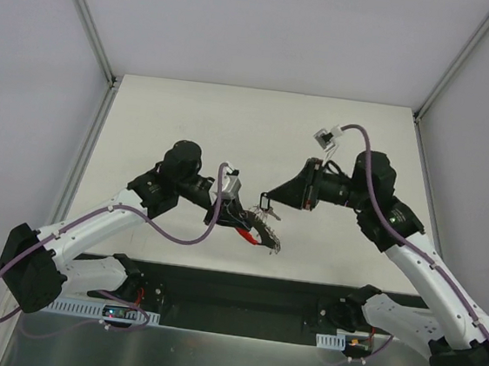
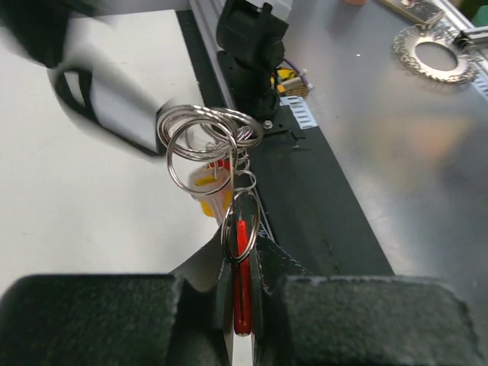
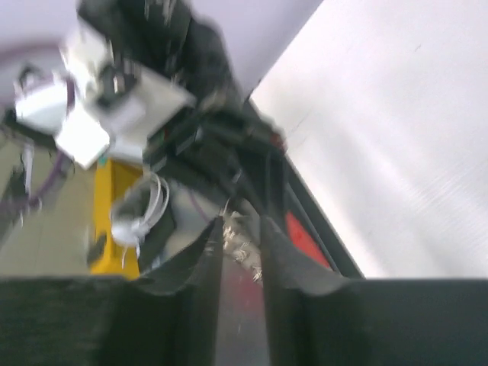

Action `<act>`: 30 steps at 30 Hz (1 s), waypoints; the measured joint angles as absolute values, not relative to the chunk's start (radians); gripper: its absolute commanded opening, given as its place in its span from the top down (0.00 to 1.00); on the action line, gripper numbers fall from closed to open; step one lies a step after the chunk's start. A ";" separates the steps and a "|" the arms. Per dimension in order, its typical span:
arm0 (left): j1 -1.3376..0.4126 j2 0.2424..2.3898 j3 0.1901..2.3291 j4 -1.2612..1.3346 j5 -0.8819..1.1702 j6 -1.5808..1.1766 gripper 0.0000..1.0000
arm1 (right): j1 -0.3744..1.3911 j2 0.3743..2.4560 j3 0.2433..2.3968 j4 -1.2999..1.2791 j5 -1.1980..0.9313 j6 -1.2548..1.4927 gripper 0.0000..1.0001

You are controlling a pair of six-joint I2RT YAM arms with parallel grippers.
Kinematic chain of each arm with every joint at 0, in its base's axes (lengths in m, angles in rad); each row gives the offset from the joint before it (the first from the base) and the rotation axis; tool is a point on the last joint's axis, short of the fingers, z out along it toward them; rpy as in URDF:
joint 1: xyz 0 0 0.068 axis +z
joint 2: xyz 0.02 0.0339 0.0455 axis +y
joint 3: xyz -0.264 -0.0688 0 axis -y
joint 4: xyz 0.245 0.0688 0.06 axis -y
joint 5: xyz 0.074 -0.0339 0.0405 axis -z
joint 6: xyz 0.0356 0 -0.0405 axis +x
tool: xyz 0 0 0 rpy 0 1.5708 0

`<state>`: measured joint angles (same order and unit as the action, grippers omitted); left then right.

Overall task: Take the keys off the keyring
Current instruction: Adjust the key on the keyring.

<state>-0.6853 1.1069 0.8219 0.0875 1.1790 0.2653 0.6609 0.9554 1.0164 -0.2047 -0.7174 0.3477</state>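
Observation:
My left gripper [image 1: 242, 220] is over the near middle of the white table [image 1: 233, 129]. In the left wrist view it [image 2: 242, 255] is shut on the red plastic piece [image 2: 242, 290]. The keyring [image 2: 210, 141], several linked silver rings, stands up from that piece, with a yellow-and-pale tag [image 2: 204, 181] behind it. A jagged silvery bunch of keys [image 1: 269, 238] hangs by the left fingers. My right gripper [image 1: 265, 196] meets the ring from the right. In the blurred right wrist view its jaws [image 3: 242, 229] are nearly closed, with jagged keys [image 3: 245, 248] between them.
A black rail [image 1: 242, 292] runs along the near table edge, with both arm bases on it. Beyond it lies a steel surface [image 2: 396, 168] bearing a jagged metal disc [image 2: 435, 53]. Aluminium frame posts [image 1: 87, 18] and pale walls bound the table.

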 measured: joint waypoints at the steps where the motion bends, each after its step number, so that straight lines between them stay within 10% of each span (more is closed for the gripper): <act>1: -0.685 1.117 0.822 0.085 1.189 0.257 1.00 | 0.623 0.955 1.010 -0.176 -0.709 0.388 0.64; 13: -0.678 1.134 0.818 0.070 1.275 0.171 1.00 | 0.446 0.829 0.949 -0.174 -0.594 0.338 0.62; 30: -0.665 1.135 0.818 0.070 1.425 0.150 1.00 | 0.905 0.579 0.565 -0.025 -0.506 -0.281 0.45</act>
<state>-0.6655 1.1355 0.8181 0.0704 1.4246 0.1497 0.9054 0.5789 0.5652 -0.0254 -0.5060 -0.2813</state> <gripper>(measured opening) 0.036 0.534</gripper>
